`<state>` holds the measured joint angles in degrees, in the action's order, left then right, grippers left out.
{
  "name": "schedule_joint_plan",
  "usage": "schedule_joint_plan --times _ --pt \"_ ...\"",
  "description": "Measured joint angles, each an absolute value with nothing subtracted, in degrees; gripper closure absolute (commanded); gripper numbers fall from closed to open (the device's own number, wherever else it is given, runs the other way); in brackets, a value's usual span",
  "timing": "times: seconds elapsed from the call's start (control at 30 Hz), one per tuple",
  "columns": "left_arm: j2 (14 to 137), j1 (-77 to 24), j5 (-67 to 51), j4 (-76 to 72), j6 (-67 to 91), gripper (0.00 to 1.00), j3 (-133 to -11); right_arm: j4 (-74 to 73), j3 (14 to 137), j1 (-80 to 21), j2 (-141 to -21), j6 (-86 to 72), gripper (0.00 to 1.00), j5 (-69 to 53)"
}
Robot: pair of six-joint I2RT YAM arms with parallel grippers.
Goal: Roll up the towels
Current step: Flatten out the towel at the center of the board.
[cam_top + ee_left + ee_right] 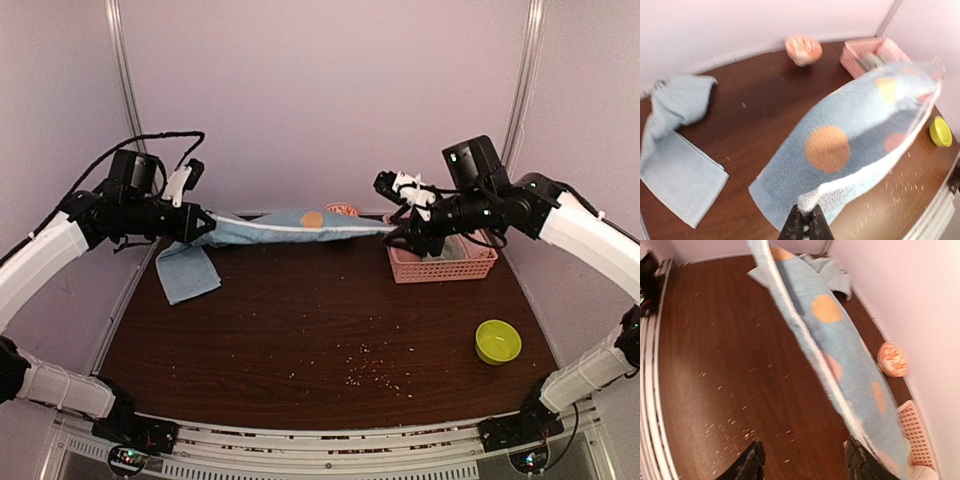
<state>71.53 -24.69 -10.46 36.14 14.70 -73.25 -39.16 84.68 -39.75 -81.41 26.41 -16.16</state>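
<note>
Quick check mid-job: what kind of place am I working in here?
Probably a robot test cell, not a home: blank pale walls enclose a dark table, and a metal rail runs along its near edge.

Top camera high behind both arms, looked down, far off; left wrist camera close behind left gripper (806, 221), looked ahead along spotted towel (840, 145); right wrist camera likewise behind right gripper (806, 462); all shared that towel, table (300, 330)

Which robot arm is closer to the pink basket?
Right. The right gripper hangs right beside the pink basket; the left gripper is far across the table, pinching the spotted towel.
</note>
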Motion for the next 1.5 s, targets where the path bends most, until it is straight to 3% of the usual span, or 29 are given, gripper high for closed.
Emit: schedule_joint_plan --times 0.07,0.17,0.27,0.4,0.43,0.5,0.57,0.63,0.7,0.97,1.2,1.43,1.5 --pt "69.6 -25.4 -14.7 38.5 14.7 0.79 -68.1 -40.5 77.0 -42.5 -76.9 28.3 0.18 -18.3" --pt "71.6 -26.7 -17.2 45.0 14.0 0.62 -62.9 -44.8 67.8 -45.6 -77.0 31.2 0.13 -21.9" --pt "72.7 -26.7 -15.6 49.6 14.2 0.58 -60.9 -49.7 66.2 -45.4 -80.0 32.2 0.01 -22.7" --pt "73.1 -26.7 -13.6 49.5 14.7 0.58 -61.2 -49.3 68.9 -41.7 -79.0 30.9 0.00 -23.2" --pt "73.5 -26.7 -13.1 49.1 14.7 0.61 -61.2 -47.9 69.1 -39.3 -78.5 30.2 0.02 -23.4" --pt "74.7 -26.7 -12.7 47.4 14.8 0.71 -61.0 -45.2 68.8 -34.2 -77.9 29.4 0.18 -23.9" --pt "76.2 -26.7 -13.5 44.7 14.5 0.74 -60.3 -42.5 68.2 -29.4 -78.0 29.7 0.32 -23.6" --pt "78.3 -26.9 -15.5 42.2 13.5 0.72 -59.3 -41.4 68.3 -25.8 -79.5 30.1 0.44 -23.0" --pt "80.6 -28.1 -16.0 41.5 11.9 0.68 -59.1 -41.6 69.3 -24.4 -83.0 30.4 0.49 -22.5" --pt "92.3 -43.9 -7.7 43.6 6.7 0.64 -60.1 -41.0 69.2 -24.2 -93.1 29.9 0.53 -24.5" --pt "96.5 -48.2 -3.8 46.1 5.2 0.64 -61.2 -39.0 69.1 -24.2 -93.1 28.9 0.54 -26.3" --pt "102.1 -50.5 3.1 48.2 5.7 0.74 -63.1 -38.5 69.1 -24.2 -93.6 29.0 0.58 -27.2" --pt "102.7 -50.7 4.3 48.4 5.8 0.81 -63.1 -38.2 69.0 -24.2 -93.9 29.2 0.60 -27.6"
